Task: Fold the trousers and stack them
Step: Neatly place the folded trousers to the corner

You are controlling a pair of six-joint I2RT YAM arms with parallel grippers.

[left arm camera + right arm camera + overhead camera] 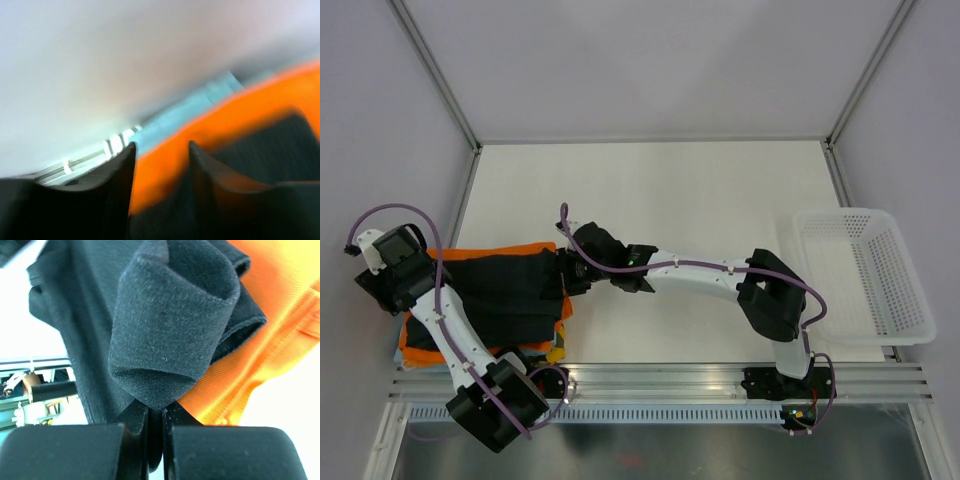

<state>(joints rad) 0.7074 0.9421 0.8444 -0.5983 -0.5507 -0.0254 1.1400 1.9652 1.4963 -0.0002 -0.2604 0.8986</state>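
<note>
The black trousers (505, 295) lie folded at the table's left side, on top of an orange garment (505, 249). My right gripper (572, 272) reaches across from the right. It is shut on a bunched fold at the trousers' right edge (165, 335), and the cloth is pinched between the pads (142, 427). My left gripper (160, 150) is at the pile's left end. Its two dark fingers (122, 175) stand apart with orange and black cloth showing in the gap. Black fabric (270, 150) lies just to their right. That view is blurred.
A white plastic basket (865, 275) sits at the table's right edge. A light blue cloth (185, 117) shows under the orange garment. An aluminium rail (660, 380) runs along the near edge. Enclosure walls stand close on the left, back and right.
</note>
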